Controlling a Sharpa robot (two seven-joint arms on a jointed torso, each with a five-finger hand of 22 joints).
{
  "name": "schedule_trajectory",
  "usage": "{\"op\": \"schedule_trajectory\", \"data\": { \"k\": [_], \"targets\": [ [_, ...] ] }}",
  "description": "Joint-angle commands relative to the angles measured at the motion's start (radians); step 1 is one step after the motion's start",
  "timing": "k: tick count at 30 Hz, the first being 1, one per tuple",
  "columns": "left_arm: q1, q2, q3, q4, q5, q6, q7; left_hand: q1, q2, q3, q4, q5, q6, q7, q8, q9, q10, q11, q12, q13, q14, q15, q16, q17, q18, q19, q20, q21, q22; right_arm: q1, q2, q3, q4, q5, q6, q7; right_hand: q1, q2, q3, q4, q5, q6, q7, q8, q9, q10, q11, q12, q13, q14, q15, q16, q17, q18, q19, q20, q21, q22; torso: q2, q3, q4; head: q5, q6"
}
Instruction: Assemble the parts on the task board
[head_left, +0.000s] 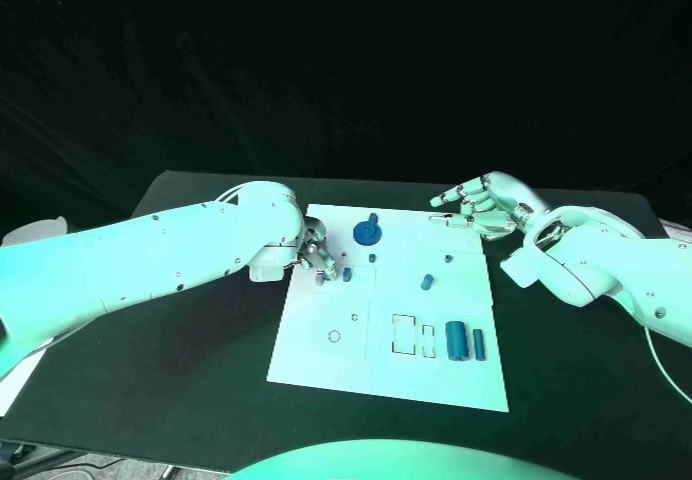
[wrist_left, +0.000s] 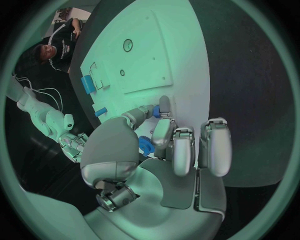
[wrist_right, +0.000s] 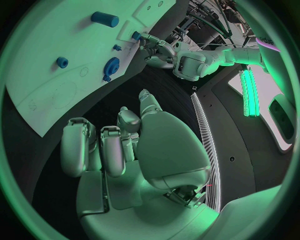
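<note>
Board (head_left: 378, 375) edges matter for you: your left hand (head_left: 315, 258) sits over its left edge, pinching a small blue part (head_left: 348, 273). Your right hand (head_left: 483, 207) hovers past the far right corner, fingers spread and holding nothing. Bare table (head_left: 188, 370) lies on both sides.

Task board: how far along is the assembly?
Early stage, by the look of it. On the white task board, a blue gear-shaped disc sits near the far edge, possibly placed. In hand: the left hand holds a small blue part at the board. Left: two blue cylinders lie loose beside empty outlined slots; the right hand hovers, holding nothing.
</note>
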Motion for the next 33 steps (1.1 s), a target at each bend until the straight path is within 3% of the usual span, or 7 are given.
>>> {"op": "schedule_trajectory", "data": {
  "k": [1, 10, 18, 23, 25, 28, 33],
  "targets": [
    [-0.007, 0.001, -0.005, -0.006, 0.004, 0.065, -0.065, -0.009, -0.001, -0.011, 0.002, 0.000, 0.004, -0.010, -0.006, -0.001, -0.008, 0.002, 0.005, 0.003, 0.111, 0.000, 0.003, 0.263, -0.017, 0.093, -0.007, 0.005, 0.245, -0.001, 0.000, 0.000, 0.002, -0.008, 0.012, 0.008, -0.013, 0.000, -0.008, 0.000, 0.007, 0.006, 0.000, -0.004, 0.000, -0.007, -0.002, 0.004, -0.001, 0.079, -0.008, -0.004, 0.159, 0.016, -0.005, -0.003, -0.007, -0.001, 0.000, -0.0004, -0.0006, 0.000, 0.000],
    [-0.007, 0.003, -0.005, -0.009, 0.004, 0.053, -0.064, -0.043, 0.007, -0.049, 0.051, 0.002, 0.010, -0.012, -0.008, -0.010, -0.005, 0.001, 0.009, 0.014, 0.111, -0.001, 0.003, 0.263, -0.018, 0.093, -0.008, 0.008, 0.246, -0.001, -0.001, 0.000, 0.003, -0.008, 0.011, 0.007, -0.013, 0.000, -0.008, 0.000, 0.007, 0.006, 0.000, -0.004, 0.000, -0.007, -0.002, 0.004, -0.001, 0.079, -0.008, -0.004, 0.159, 0.016, -0.005, -0.003, -0.007, -0.001, 0.000, -0.0013, 0.0004, -0.001, 0.002],
    [-0.007, 0.003, -0.005, -0.012, 0.004, 0.026, -0.062, -0.047, 0.015, -0.052, 0.063, 0.003, 0.012, -0.012, -0.007, -0.012, -0.004, 0.000, 0.009, 0.015, 0.111, -0.001, 0.003, 0.263, -0.018, 0.093, -0.009, 0.008, 0.246, -0.001, -0.001, 0.000, 0.002, -0.008, 0.011, 0.008, -0.013, 0.000, -0.008, 0.000, 0.007, 0.006, 0.000, -0.004, 0.000, -0.007, -0.002, 0.004, -0.001, 0.079, -0.008, -0.004, 0.159, 0.016, -0.005, -0.003, -0.007, -0.001, 0.000, -0.0020, -0.0003, -0.001, 0.003],
    [-0.007, 0.002, -0.005, -0.009, 0.007, 0.016, -0.060, -0.066, -0.036, -0.106, 0.077, -0.001, 0.017, -0.014, -0.005, -0.015, -0.002, -0.001, 0.011, 0.020, 0.111, -0.002, 0.003, 0.263, -0.019, 0.094, -0.009, 0.014, 0.247, -0.001, 0.000, 0.000, 0.000, -0.008, 0.011, 0.008, -0.013, 0.000, -0.008, 0.000, 0.007, 0.006, 0.000, -0.004, 0.000, -0.007, -0.002, 0.004, -0.001, 0.079, -0.008, -0.004, 0.159, 0.016, -0.005, -0.003, -0.007, -0.001, 0.000, -0.0020, 0.0001, -0.002, 0.003],
    [-0.007, 0.000, -0.004, -0.006, 0.007, 0.009, -0.059, -0.077, -0.061, -0.148, 0.093, -0.003, 0.022, -0.015, -0.003, -0.018, 0.000, -0.002, 0.012, 0.023, 0.111, -0.003, 0.003, 0.263, -0.019, 0.094, -0.010, 0.018, 0.248, -0.001, 0.000, 0.000, 0.000, -0.008, 0.011, 0.008, -0.013, 0.000, -0.008, 0.000, 0.007, 0.006, 0.000, -0.004, 0.000, -0.007, -0.002, 0.004, -0.001, 0.079, -0.008, -0.004, 0.159, 0.016, -0.005, -0.003, -0.007, -0.001, 0.000, -0.0018, 0.0007, -0.002, 0.003],
    [-0.007, -0.005, -0.004, 0.000, 0.008, -0.005, -0.058, -0.085, -0.080, -0.220, 0.118, -0.003, 0.027, -0.016, -0.002, -0.021, 0.003, -0.002, 0.014, 0.028, 0.111, -0.003, 0.003, 0.263, -0.021, 0.095, -0.010, 0.024, 0.250, -0.001, 0.001, 0.000, -0.001, -0.008, 0.011, 0.009, -0.013, 0.000, -0.008, 0.000, 0.007, 0.006, 0.000, -0.004, 0.000, -0.007, -0.002, 0.004, -0.001, 0.079, -0.008, -0.004, 0.159, 0.016, -0.005, -0.003, -0.007, -0.001, 0.000, -0.0018, 0.0006, -0.002, 0.004],
    [-0.006, -0.016, 0.001, 0.011, 0.009, -0.022, -0.057, -0.048, -0.066, -0.331, 0.156, -0.001, 0.031, -0.019, -0.001, -0.030, 0.005, -0.005, 0.013, 0.032, 0.111, -0.006, 0.003, 0.263, -0.022, 0.096, -0.013, 0.030, 0.251, -0.001, 0.001, 0.000, -0.002, -0.008, 0.011, 0.008, -0.013, 0.000, -0.008, 0.000, 0.007, 0.006, 0.000, -0.004, 0.000, -0.007, -0.002, 0.004, -0.001, 0.079, -0.008, -0.004, 0.159, 0.016, -0.005, -0.003, -0.007, -0.001, 0.000, -0.0020, 0.0006, -0.002, 0.005]
  ]
}}
